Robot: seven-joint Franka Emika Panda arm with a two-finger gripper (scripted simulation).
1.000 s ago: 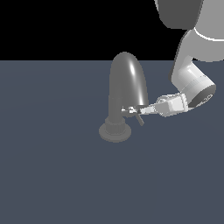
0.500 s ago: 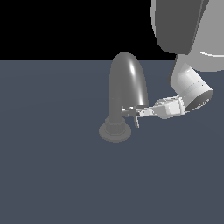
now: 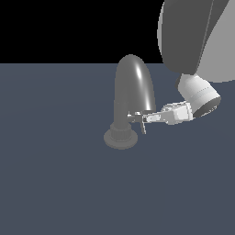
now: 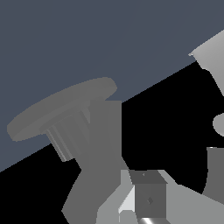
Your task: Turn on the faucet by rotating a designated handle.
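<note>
The dull grey faucet (image 3: 132, 92) stands on its round base (image 3: 120, 138), with the thick arched spout curving toward the exterior view's right. The tiny silvery handle (image 3: 134, 115) sticks out of the neck just above the ribbed column. My gripper (image 3: 143, 121) reaches in from the exterior view's right, its fingertips right at the handle's end and touching or almost touching it. I cannot make out the gap between the fingers. In the wrist view the base (image 4: 61, 109), the ribbed column (image 4: 65, 139) and the spout (image 4: 101, 153) lie close ahead of a dark finger (image 4: 148, 197).
The faucet stands on a plain dark blue-grey surface (image 3: 55, 183). My white wrist (image 3: 198, 94) and a bulky grey upper arm link (image 3: 193, 36) hang over the exterior view's upper right.
The fingertips have stayed at the handle. The wrist has shifted slightly toward the exterior view's left, and the big upper arm link has swung further into view.
</note>
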